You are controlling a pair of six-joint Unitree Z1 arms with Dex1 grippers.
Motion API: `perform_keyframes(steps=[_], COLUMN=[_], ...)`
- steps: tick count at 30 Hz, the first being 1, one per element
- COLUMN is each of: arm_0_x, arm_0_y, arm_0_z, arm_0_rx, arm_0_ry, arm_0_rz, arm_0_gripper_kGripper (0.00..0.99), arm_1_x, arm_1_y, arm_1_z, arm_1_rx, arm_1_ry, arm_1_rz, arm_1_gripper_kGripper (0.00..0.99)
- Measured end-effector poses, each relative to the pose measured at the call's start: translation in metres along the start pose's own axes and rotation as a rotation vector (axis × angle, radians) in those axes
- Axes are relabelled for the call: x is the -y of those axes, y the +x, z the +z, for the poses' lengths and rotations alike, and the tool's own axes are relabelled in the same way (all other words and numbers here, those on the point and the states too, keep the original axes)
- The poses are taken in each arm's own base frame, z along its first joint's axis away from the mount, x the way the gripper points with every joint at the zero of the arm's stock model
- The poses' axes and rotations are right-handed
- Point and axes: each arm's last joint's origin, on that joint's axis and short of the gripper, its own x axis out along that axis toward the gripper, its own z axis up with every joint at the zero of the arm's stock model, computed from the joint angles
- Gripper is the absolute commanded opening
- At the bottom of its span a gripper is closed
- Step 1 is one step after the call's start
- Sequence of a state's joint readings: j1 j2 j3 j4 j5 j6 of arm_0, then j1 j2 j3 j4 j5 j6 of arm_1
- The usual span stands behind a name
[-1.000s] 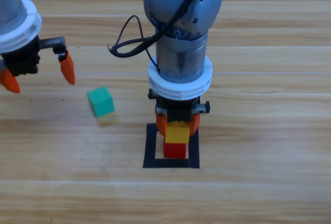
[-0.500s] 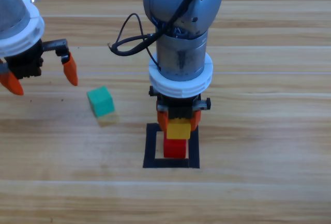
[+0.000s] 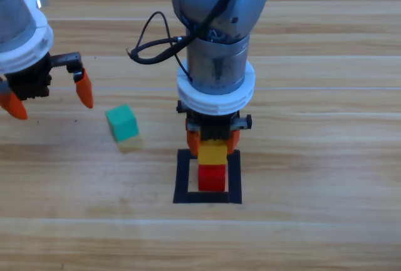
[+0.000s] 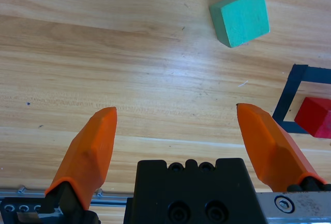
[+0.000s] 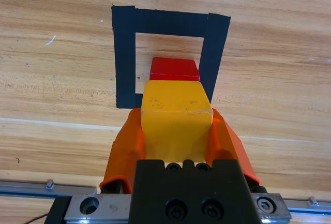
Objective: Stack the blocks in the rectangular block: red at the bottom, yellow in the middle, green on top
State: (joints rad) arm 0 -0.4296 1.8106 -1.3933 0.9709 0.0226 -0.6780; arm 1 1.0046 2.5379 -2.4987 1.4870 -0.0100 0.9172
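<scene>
Wooden table [image 3: 326, 158] bears green [image 3: 121, 122], red [image 3: 212, 178], rectangular block [image 3: 182, 177].

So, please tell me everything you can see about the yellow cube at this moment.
The yellow cube is a small solid block with plain matte faces and a few faint marks on top. The right gripper is shut on it, one orange jaw against each side. It sits level, held over the red cube, which rests inside the black tape square. Whether it already touches the red cube cannot be told.
</scene>
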Motion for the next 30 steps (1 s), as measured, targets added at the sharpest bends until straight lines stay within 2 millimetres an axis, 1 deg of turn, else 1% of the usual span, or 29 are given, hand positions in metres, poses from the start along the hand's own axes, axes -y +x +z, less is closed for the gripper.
perform_keyframes(steps=[7,12,13,14,15,16,17,20,25,27,29,30], arm_0_x=[0.001,0.001,0.001,0.001,0.002,0.002,0.002,0.002,0.002,0.002,0.002,0.003], arm_0_y=[0.0,0.0,0.0,0.0,0.0,0.0,0.0,0.0,0.001,0.001,0.001,0.001], arm_0_z=[0.001,0.002,0.002,0.002,0.002,0.002,0.002,0.003,0.002,0.001,0.001,0.001], arm_0_rx=[0.013,0.015,0.015,0.015,0.016,0.017,0.018,0.023,0.019,0.019,0.019,0.019], arm_0_ry=[0.0,0.0,0.0,0.0,0.0,0.0,0.0,-0.001,0.001,0.002,0.003,0.002], arm_0_rz=[-0.01,-0.012,-0.012,-0.012,-0.013,-0.014,-0.015,-0.018,-0.016,-0.016,-0.016,-0.016], arm_0_gripper_kGripper=[0.99,0.99,0.99,0.99,0.99,0.99,0.99,0.99,0.99,0.99,0.99,0.99], arm_1_x=[-0.003,-0.003,-0.003,-0.003,-0.003,-0.004,-0.005,-0.005,-0.007,-0.005,-0.002,0.002], arm_1_y=[0.012,0.012,0.013,0.012,0.013,0.013,0.014,0.013,0.007,-0.001,-0.017,-0.03], arm_1_z=[0.002,0.002,0.002,0.002,0.003,0.003,0.003,0.004,0.005,0.005,0.004,0.003], arm_1_rx=[-0.011,-0.011,-0.011,-0.01,-0.01,-0.009,-0.008,-0.006,0.012,0.036,0.09,0.123], arm_1_ry=[-0.004,-0.004,-0.004,-0.004,-0.005,-0.01,-0.013,-0.017,-0.06,-0.06,-0.067,-0.076], arm_1_rz=[-0.014,-0.015,-0.015,-0.014,-0.012,-0.009,-0.008,-0.004,0.018,0.017,0.011,0.018], arm_1_gripper_kGripper=[0.0,0.0,0.153,0.449,0.784,0.974,0.99,0.99,0.99,0.99,0.989,0.989])
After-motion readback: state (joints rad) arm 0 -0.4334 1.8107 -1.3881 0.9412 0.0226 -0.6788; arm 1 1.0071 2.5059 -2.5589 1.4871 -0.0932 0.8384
